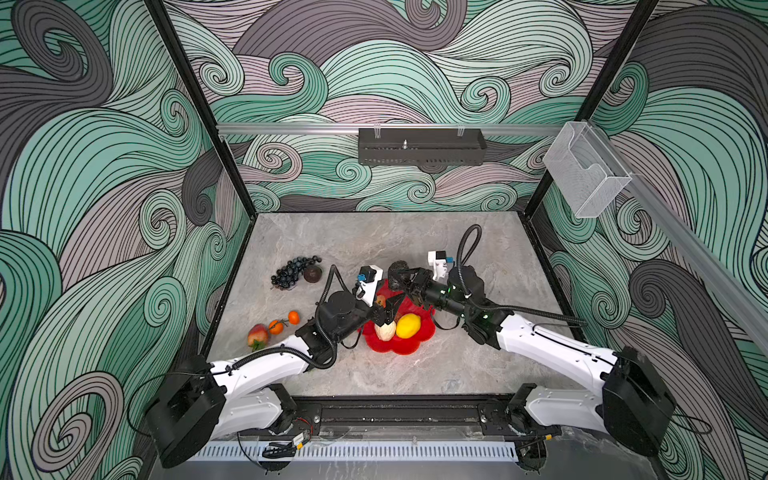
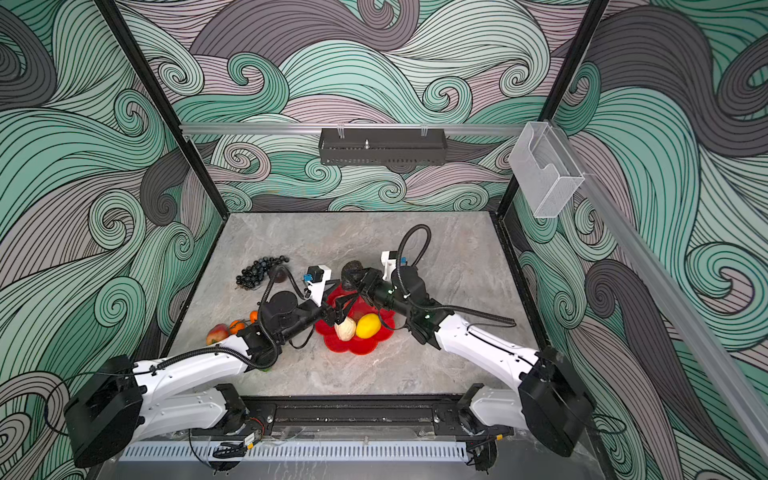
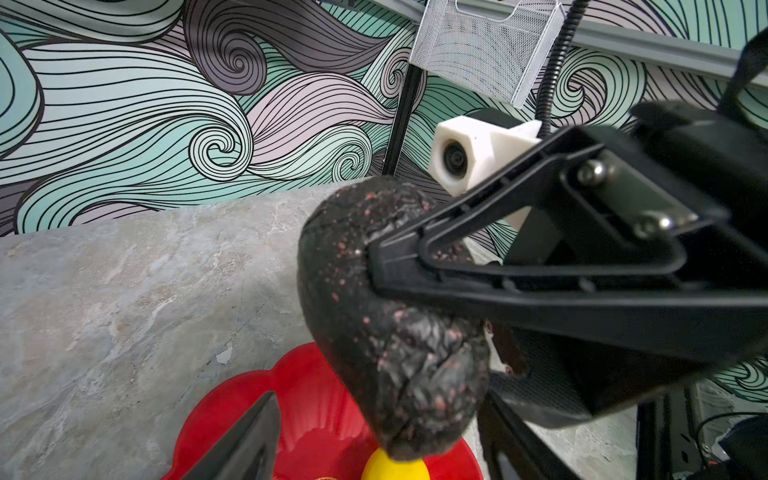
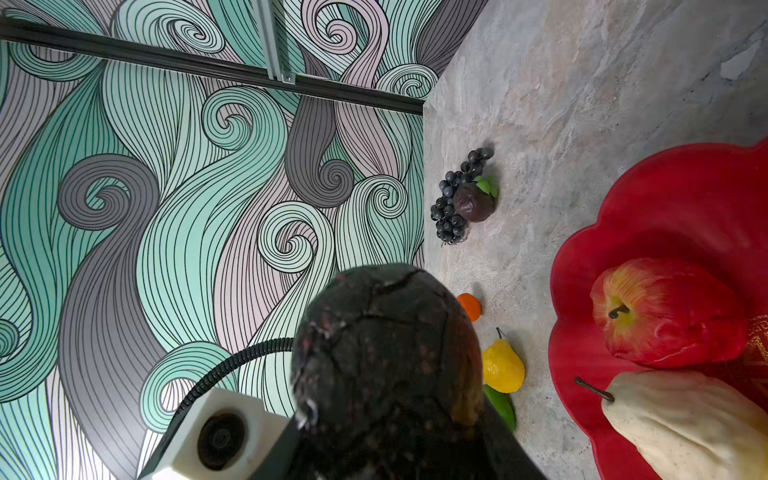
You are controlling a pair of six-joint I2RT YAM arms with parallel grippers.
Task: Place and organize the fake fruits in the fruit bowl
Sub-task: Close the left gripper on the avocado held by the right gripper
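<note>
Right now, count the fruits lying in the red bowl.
3 in the bowl: pear at the near side, lemon beside it, apple farther back. More may be hidden.

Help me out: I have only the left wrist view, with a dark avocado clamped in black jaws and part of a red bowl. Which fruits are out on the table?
Observer: A blue-black grape bunch lies on the table, left of the fruit bowl in both top views, with a dark round fruit beside it.
Reviewer: Anything else outside the bowl?
Observer: Two oranges sit near the table's left edge, next to a red-and-yellow fruit.
Reviewer: And inside the bowl, besides the yellow one?
Observer: A beige pear lies beside the lemon, and a red apple is in there too.
</note>
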